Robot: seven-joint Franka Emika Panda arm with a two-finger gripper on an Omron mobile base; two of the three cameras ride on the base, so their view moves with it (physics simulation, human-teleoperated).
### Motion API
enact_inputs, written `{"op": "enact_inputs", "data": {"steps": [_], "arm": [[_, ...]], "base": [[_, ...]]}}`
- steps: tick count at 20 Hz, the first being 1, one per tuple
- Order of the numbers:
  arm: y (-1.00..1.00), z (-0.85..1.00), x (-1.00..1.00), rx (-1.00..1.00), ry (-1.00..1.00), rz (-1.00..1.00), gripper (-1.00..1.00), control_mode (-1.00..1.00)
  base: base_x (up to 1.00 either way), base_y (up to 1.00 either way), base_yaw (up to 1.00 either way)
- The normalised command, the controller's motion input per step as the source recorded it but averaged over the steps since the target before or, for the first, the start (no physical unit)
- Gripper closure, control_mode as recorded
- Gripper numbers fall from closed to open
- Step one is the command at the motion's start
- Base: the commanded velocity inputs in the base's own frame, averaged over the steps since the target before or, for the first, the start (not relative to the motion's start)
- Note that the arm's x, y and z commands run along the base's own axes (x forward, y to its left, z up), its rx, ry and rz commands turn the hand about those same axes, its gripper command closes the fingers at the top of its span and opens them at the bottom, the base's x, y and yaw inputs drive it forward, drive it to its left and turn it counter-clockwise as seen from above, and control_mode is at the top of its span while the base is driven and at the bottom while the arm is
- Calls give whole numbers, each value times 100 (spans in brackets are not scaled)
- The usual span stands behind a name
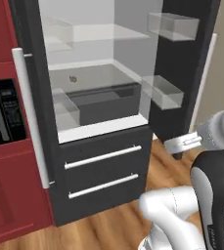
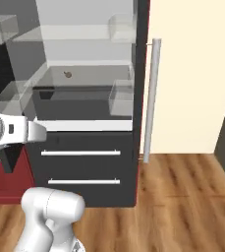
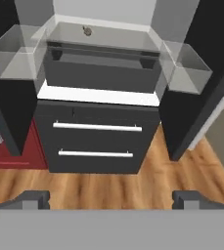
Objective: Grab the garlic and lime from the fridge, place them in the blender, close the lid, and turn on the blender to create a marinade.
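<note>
the tall dark grey fridge [image 1: 103,122] with its pale interior is seen standing open, both doors swung wide, and the main risk is judged to come from its size: a reach toward the back could bring the white arm against the clear box-like door bins [image 1: 163,92] or the edge of the translucent glass shelf [image 3: 103,41] inside the fridge. a second risk is judged to lie in the target itself: the tiny tan-beige lumpy garlic bulb [image 3: 87,31] is seen at the rear of that shelf, small enough to be nudged away by a misaimed close. the lime cannot be made out. the two-finger gripper [image 3: 111,199] is spread wide and empty, held well in front of the fridge, with the garlic far ahead and above its fingertips [image 3: 35,197].
</note>
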Motion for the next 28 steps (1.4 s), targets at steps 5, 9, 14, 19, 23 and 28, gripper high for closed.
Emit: {"op": "enact_inputs", "data": {"steps": [5, 9, 14, 19, 23, 28], "arm": [[0, 0, 0, 0, 0, 0, -100, 100], [0, 0, 0, 0, 0, 0, -100, 100], [0, 0, 0, 0, 0, 0, -100, 100], [0, 0, 0, 0, 0, 0, -100, 100], [0, 0, 0, 0, 0, 0, -100, 100], [0, 0, 0, 0, 0, 0, -100, 100]], "base": [[60, -38, 63], [2, -5, 6], [58, 1, 0], [65, 27, -2], [57, 25, -1], [58, 30, -1]]}}
